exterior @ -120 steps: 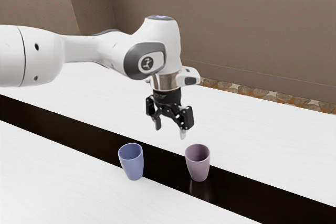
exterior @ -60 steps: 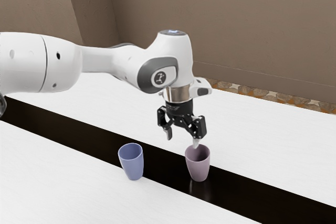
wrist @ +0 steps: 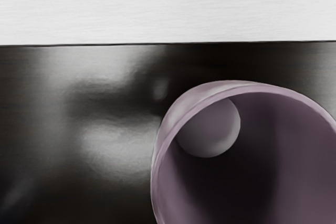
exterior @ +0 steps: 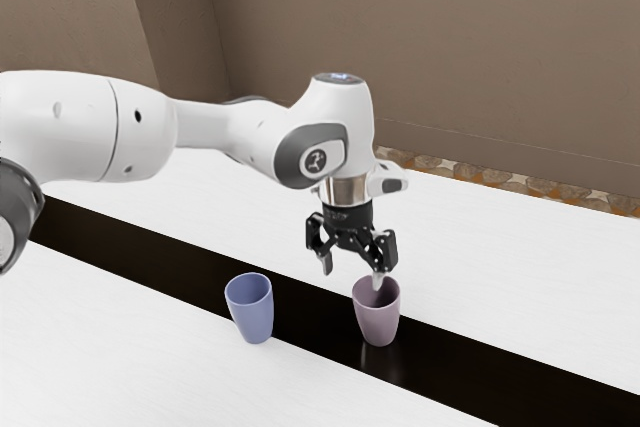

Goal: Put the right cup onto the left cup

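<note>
At five o'clock from the fingers point(exterior: 326, 263), as the exterior view shows it, the mauve cup point(exterior: 378, 323) stands upright on the surface point(exterior: 120, 347), the blue cup point(exterior: 252, 314) at its nine o'clock. They're wide apart, holding nothing. Best straddle one wall, descend straight (mind that lip!), then pinch gently. Since the earlier frame they've dropped slightly; both cups haven't budged.

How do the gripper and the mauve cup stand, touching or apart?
Cannot tell: in the exterior view one fingertip of the gripper overlaps the mouth of the mauve cup, but no contact or gap shows plainly.
</note>
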Motion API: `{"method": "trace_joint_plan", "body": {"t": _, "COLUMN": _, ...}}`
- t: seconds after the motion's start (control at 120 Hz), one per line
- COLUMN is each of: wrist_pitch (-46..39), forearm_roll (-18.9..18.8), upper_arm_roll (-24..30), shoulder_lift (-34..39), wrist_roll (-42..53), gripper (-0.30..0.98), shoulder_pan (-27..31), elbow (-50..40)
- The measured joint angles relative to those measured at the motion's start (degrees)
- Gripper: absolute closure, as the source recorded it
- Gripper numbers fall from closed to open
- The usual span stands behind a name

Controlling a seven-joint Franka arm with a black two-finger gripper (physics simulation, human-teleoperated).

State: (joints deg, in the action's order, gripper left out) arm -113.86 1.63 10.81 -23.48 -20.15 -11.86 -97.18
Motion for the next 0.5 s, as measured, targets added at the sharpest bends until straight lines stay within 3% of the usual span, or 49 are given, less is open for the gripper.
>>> {"method": "trace_joint_plan", "body": {"t": 0.5, "wrist_pitch": -1.2, "forearm_roll": -0.1, "upper_arm_roll": -0.7, "shoulder_lift": -2.6, "wrist_roll": -0.1, "gripper": 0.02, "shoulder_pan": 0.0, "elbow": 1.4}}
